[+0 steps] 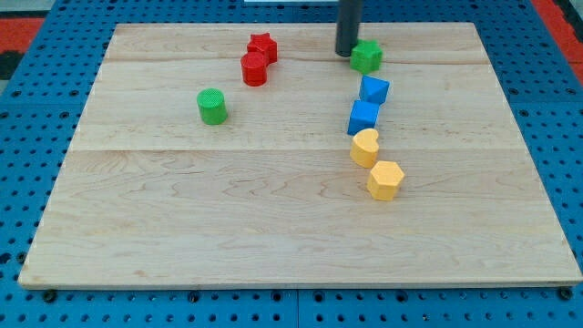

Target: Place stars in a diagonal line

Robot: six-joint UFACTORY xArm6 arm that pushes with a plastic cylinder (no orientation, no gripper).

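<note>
Near the board's (273, 237) far edge, our bare rod's tip (346, 53) rests just left of the green star (367, 56), seemingly touching it.

Pale matt wooden board (273, 228)

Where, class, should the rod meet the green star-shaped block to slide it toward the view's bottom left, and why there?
No grip is possible here, only a push. Meet the green star-shaped block on its upper-right side, in a notch between points so it won't spin off. My tip sits against its left side, so it must circle round the view's top first.
</note>
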